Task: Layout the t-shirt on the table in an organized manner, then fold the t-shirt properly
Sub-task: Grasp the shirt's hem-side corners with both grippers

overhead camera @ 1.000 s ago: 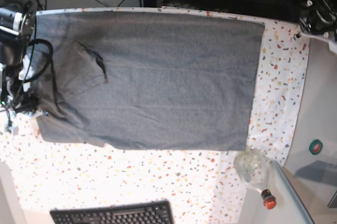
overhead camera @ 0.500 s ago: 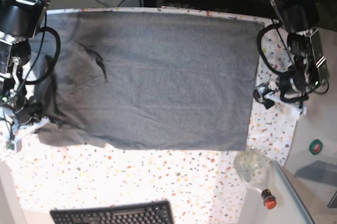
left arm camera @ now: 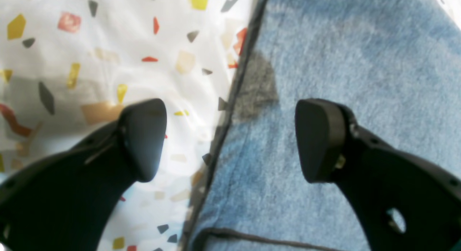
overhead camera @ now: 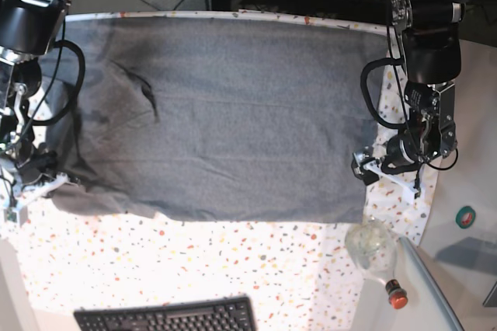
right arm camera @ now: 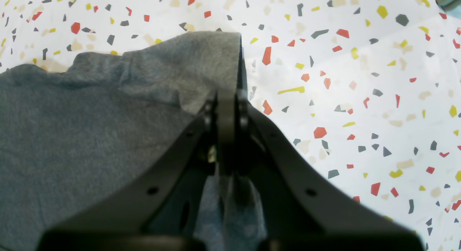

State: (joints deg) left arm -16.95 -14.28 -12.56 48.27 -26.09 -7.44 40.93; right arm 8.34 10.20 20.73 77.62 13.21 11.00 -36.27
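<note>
T-shirt (overhead camera: 225, 113) fabric is lying spread nearly flat across the speckled counter (overhead camera: 233, 269), and your right tool (right arm camera: 227, 99) is clenching its corner at the base view's left while your left tool (left arm camera: 230, 139) is hanging released, its 2 fingers (left arm camera: 144, 135) straddling the hem at the opposite edge. You are probably setting up a 2-handed fold, so lower the left tool squarely over that hem, pinch both layers, then lift both ends level.

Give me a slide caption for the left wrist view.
Open left claw straddling the hem of the t-shirt on the speckled table.
</note>
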